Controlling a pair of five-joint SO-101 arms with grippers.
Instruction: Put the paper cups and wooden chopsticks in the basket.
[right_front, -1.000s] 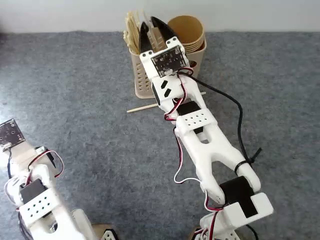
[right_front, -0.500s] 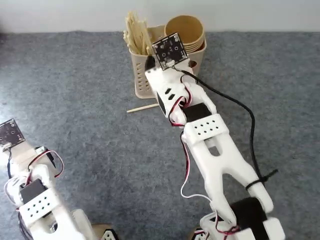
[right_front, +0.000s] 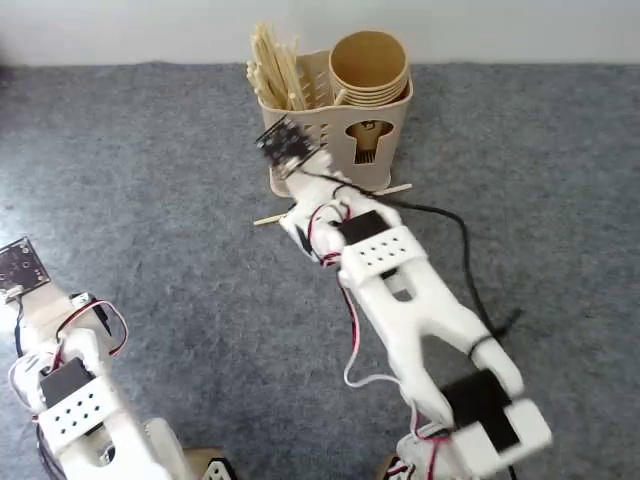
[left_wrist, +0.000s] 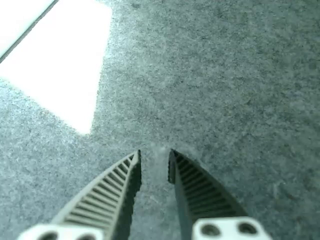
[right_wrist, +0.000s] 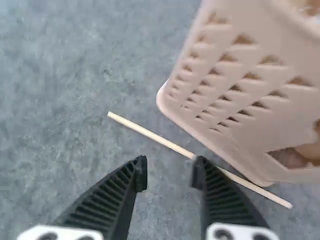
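Note:
A beige slotted basket (right_front: 375, 135) stands at the back of the table, with stacked paper cups (right_front: 370, 62) in one side and a bundle of wooden chopsticks (right_front: 275, 65) in the other. One loose chopstick (right_front: 282, 215) lies on the mat against the basket's front. In the right wrist view that chopstick (right_wrist: 150, 135) runs just beyond my right gripper (right_wrist: 170, 175), which is open and empty beside the basket (right_wrist: 250, 90). My left gripper (left_wrist: 155, 167) hangs over bare mat at the near left, its fingers slightly apart with nothing between them.
Grey felt mat (right_front: 150, 200) covers the table. A white wall strip (right_front: 120, 30) borders the far edge. The right arm (right_front: 410, 310) stretches from the front toward the basket. A bright white patch (left_wrist: 55, 65) lies beyond the left gripper.
My right gripper has come away from the top of the basket, swung left and tilted down toward the loose chopstick in front. The left arm has not moved.

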